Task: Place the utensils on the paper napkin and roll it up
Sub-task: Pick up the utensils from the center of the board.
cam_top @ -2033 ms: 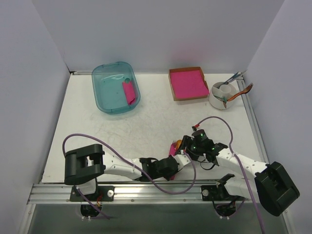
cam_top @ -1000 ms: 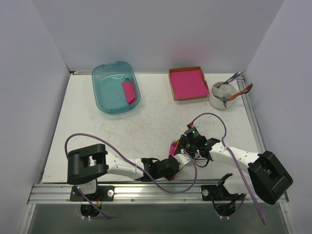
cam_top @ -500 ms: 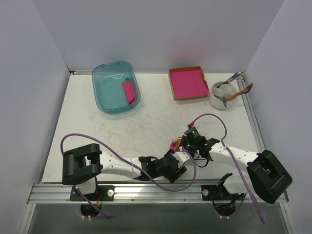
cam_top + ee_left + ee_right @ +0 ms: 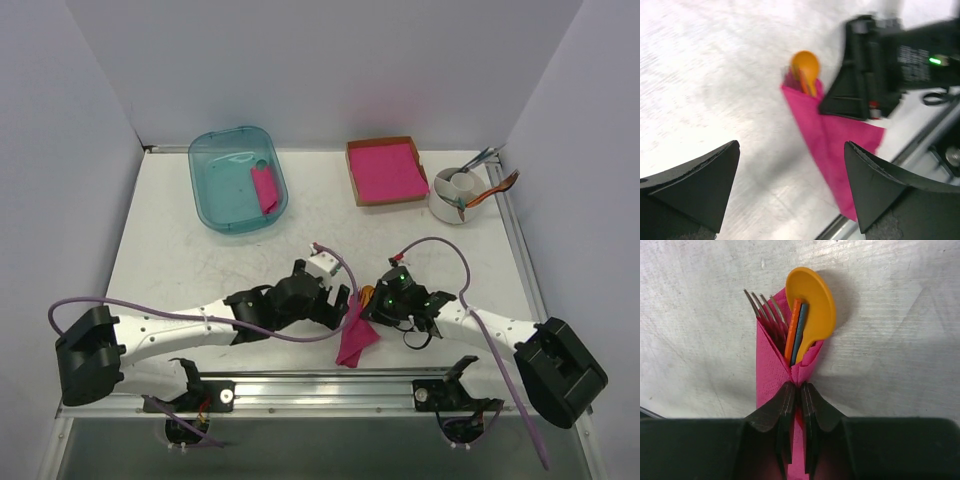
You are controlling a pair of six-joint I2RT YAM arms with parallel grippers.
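The paper napkin (image 4: 771, 375) is wrapped round the utensils into a loose magenta roll lying near the table's front edge (image 4: 356, 340). The silver fork's tines (image 4: 765, 307) and the orange spoon's bowl (image 4: 812, 305) stick out of its far end. My right gripper (image 4: 796, 386) is shut on the roll's middle, pinching the paper folds (image 4: 372, 308). My left gripper (image 4: 791, 147) stands wide open above the table, just left of the roll (image 4: 335, 300), touching nothing. In the left wrist view the napkin (image 4: 830, 145) and the spoon (image 4: 806, 67) lie ahead of it, between the fingers.
A teal tub (image 4: 225, 185) holding a pink roll (image 4: 265, 188) sits at the back left. A cardboard box of pink sheets (image 4: 386, 170) and a white cup of cutlery (image 4: 462, 193) stand at the back right. A metal rail (image 4: 320, 385) runs along the near edge.
My left gripper has opened, let go of the roll and drawn back up and to the left. The right gripper has closed on the roll. The napkin's lower end now shows.
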